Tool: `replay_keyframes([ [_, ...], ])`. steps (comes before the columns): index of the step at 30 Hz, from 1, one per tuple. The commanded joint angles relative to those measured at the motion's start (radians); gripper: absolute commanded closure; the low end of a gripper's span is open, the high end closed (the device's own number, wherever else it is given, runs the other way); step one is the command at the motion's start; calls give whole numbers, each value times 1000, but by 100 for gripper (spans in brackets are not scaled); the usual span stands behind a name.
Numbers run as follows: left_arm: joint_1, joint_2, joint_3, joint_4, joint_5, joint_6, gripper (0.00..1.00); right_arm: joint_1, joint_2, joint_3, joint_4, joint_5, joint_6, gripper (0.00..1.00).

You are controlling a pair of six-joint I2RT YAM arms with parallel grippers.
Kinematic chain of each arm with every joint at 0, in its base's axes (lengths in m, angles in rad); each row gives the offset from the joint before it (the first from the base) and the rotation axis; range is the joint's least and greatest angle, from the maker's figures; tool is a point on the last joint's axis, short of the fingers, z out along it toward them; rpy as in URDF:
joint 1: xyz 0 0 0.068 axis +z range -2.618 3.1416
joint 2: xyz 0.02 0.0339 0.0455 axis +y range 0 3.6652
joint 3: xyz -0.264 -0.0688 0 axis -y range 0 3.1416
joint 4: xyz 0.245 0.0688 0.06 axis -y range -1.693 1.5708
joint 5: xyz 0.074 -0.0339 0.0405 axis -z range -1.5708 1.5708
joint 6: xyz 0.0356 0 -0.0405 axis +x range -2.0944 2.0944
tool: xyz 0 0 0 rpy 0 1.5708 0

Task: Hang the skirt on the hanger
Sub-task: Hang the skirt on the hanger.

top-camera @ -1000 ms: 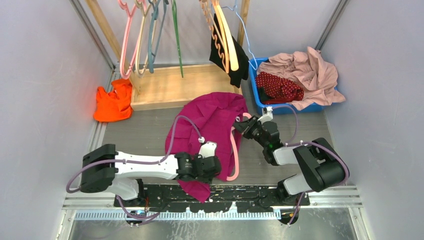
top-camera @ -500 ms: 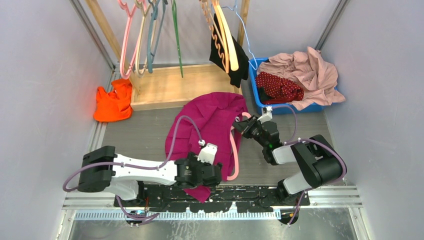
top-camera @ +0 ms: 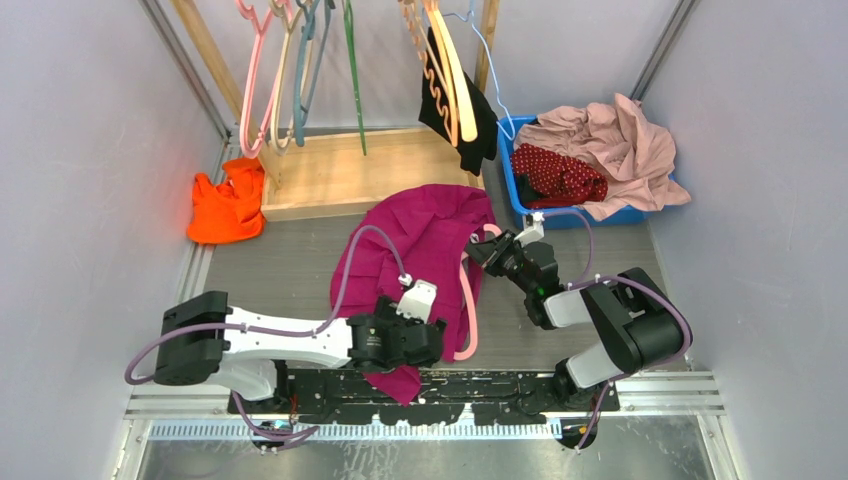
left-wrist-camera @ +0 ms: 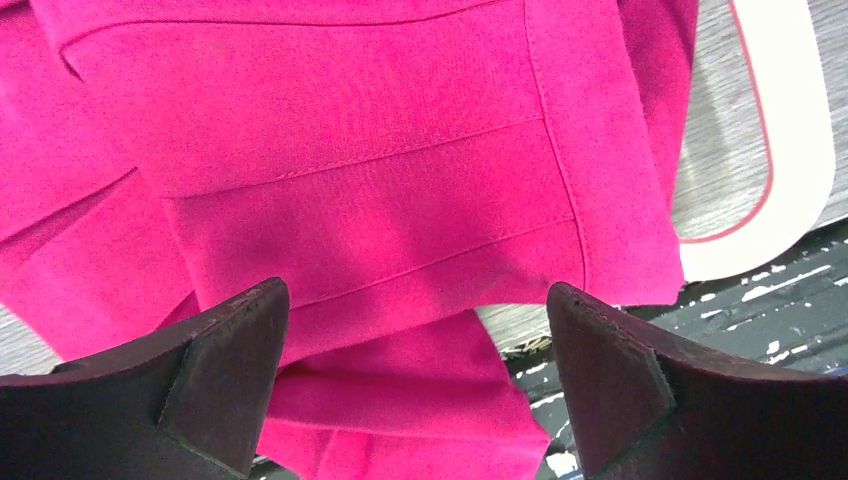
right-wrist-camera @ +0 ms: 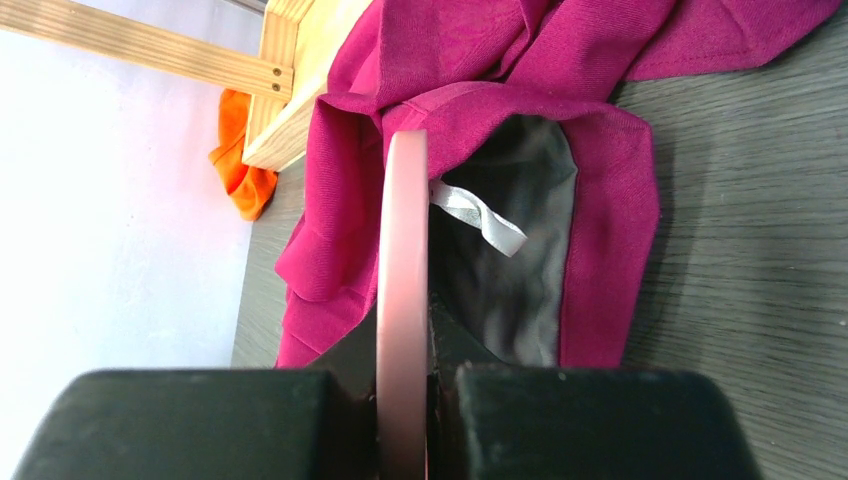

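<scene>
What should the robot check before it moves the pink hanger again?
1. Right gripper shut on the pink hanger: ok.
2. Left gripper open and empty: ok.
3. Left gripper positioned over the near edge of the magenta garment: ok.
4. Hanger tucked inside that garment's opening: cannot tell; it runs along the opening's edge.
5. Magenta garment on the hanger: not ok; it lies on the table.
</scene>
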Motion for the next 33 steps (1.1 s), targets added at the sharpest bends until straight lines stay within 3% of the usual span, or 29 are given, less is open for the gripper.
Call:
replay_keyframes([
  [1, 41, 37, -41, 128, 79, 37, 0, -9, 1, 52, 108, 42, 4, 99],
  [5, 45, 74, -55, 172, 114, 33, 3, -9, 7, 55, 108, 44, 6, 99],
  [8, 54, 88, -62, 179, 108, 27, 13, -8, 13, 57, 120, 42, 11, 99],
  [11, 72, 69, -66, 170, 106, 23, 38, -9, 13, 57, 121, 42, 12, 99],
  [14, 77, 41, -52, 144, 108, 33, 76, -10, 9, 58, 117, 41, 11, 99],
  [15, 77, 33, -47, 133, 107, 33, 96, -10, 9, 59, 117, 41, 12, 99],
  [16, 77, 25, -44, 125, 109, 34, 100, -10, 11, 61, 118, 42, 12, 99],
  [24, 77, -102, -27, 70, 164, 48, 100, -9, 6, 74, 124, 37, 28, 99],
  [25, 77, -111, -24, 57, 166, 59, 98, -10, 2, 76, 117, 36, 28, 99],
  [29, 76, -102, -20, 14, 197, 155, 71, -10, -2, 82, 103, 35, 24, 99],
  [33, 65, -73, -46, 45, 218, 242, 64, -8, 3, 83, 103, 35, 24, 99],
])
